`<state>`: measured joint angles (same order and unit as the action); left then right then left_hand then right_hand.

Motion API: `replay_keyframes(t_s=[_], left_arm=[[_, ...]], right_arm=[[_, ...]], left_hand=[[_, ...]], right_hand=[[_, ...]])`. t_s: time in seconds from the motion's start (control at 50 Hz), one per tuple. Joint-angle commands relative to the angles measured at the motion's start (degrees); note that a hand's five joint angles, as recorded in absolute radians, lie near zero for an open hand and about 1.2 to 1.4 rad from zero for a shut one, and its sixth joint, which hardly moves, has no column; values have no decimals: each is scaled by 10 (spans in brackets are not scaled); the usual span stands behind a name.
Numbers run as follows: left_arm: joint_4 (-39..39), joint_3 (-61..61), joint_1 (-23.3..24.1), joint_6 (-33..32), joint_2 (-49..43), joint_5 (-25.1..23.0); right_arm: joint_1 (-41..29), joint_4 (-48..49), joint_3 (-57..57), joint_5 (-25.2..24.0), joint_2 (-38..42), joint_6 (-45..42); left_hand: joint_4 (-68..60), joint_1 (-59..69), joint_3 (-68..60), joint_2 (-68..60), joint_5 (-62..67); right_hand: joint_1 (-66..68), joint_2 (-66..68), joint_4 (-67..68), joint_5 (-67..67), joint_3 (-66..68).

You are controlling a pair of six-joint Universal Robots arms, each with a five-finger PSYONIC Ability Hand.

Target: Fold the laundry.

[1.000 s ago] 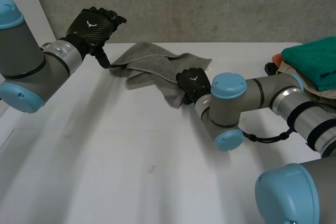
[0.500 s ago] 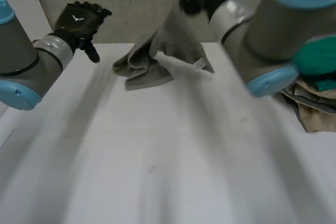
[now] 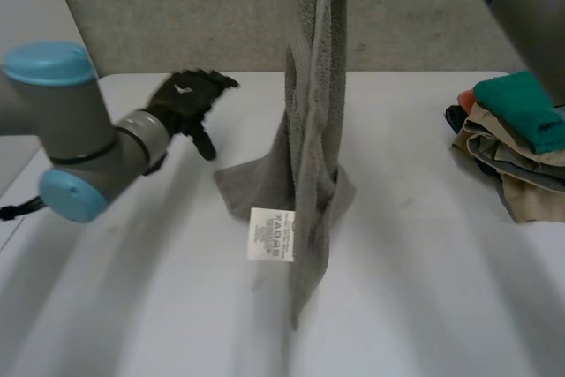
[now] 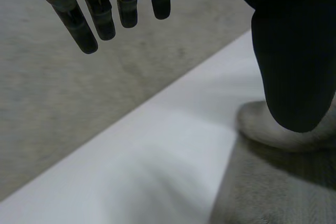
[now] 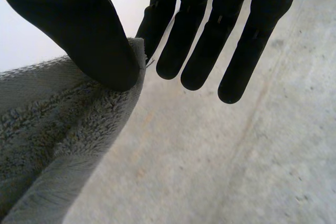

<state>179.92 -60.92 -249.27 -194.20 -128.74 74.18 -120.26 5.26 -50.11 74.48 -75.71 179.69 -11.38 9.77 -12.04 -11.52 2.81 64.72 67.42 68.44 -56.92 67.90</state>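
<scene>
the towel (image 3: 311, 130) is plain mid-grey with a fuzzy pile, and its label (image 3: 271, 234) is white with fine dark print. the table (image 3: 424, 289) is white, the wall (image 3: 177, 6) mottled grey. the left hand (image 3: 187, 99) and right hand (image 5: 79, 30) are black. the laundry pile (image 3: 512, 161) shows teal, beige and a bit of orange.

this looks like a robotics lab or test bench, not a home. grey robot arms (image 3: 62, 130) with light-blue caps work over a plain white table (image 3: 424, 306) set against a rough concrete wall (image 3: 177, 15). the laundry here is a grey towel (image 3: 313, 130) and a heap of clothes (image 3: 516, 143).
</scene>
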Motion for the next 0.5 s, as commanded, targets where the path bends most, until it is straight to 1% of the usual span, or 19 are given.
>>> replay_keyframes(t_s=[0.02, 0.1, 0.12, 0.18, 0.22, 0.26, 0.28, 0.3, 0.32, 0.34, 0.42, 0.44, 0.48, 0.5], left_arm=[[-41, 84, 50, 0, -99, -13], [-114, 120, 83, -7, -130, -34], [-145, 134, 93, -11, -140, -38], [-184, 146, 100, -15, -150, -47], [-210, 156, 103, -17, -155, -54], [-214, 163, 104, -15, -156, -59], [-213, 169, 105, -12, -155, -61], [-212, 173, 104, -10, -154, -61], [-210, 178, 102, -7, -152, -60], [-209, 184, 101, -2, -150, -58], [-210, 213, 81, 39, -122, -21], [-209, 219, 66, 58, -99, 5], [-209, 221, 48, 72, -68, 29], [-208, 217, 34, 84, -36, 47]], right_arm=[[1, 1, -6, -27, -51, 56], [16, 4, -7, -32, -62, 71], [25, 5, -7, -35, -63, 73], [35, 5, -7, -38, -62, 74], [43, 1, -8, -39, -59, 74], [48, 0, -11, -39, -59, 74], [50, 0, -17, -39, -59, 73], [51, 0, -21, -39, -59, 73], [52, 1, -25, -39, -59, 73], [53, 4, -30, -39, -59, 72], [66, 9, -49, -43, -57, 64], [76, 12, -55, -48, -55, 59], [89, 12, -61, -56, -49, 51], [104, 10, -67, -66, -42, 43]], left_hand=[[14, 2, 20, 15, -28], [14, 2, 20, 15, -28], [14, 2, 20, 15, -28], [14, 2, 20, 15, -28], [-87, 103, -80, -86, 73], [-245, 261, -238, -243, 230], [-494, 510, -487, -492, 479], [-649, 666, -643, -648, 635], [-686, 702, -679, -684, 672], [-686, 702, -680, -685, 672], [-686, 702, -680, -685, 672], [-686, 702, -680, -685, 672], [-686, 702, -680, -685, 672], [-686, 702, -680, -685, 672]], right_hand=[[153, 126, 116, -131, 121], [153, 126, 116, -131, 121], [153, 126, 116, -131, 121], [153, 126, 116, -131, 121], [153, 126, 116, -131, 121], [153, 126, 116, -131, 121], [153, 126, 116, -131, 121], [153, 126, 116, -131, 121], [153, 126, 116, -131, 121], [153, 126, 116, -131, 121], [153, 126, 116, -131, 121], [153, 126, 116, -131, 121], [153, 126, 116, -131, 121], [153, 126, 116, -131, 121]])
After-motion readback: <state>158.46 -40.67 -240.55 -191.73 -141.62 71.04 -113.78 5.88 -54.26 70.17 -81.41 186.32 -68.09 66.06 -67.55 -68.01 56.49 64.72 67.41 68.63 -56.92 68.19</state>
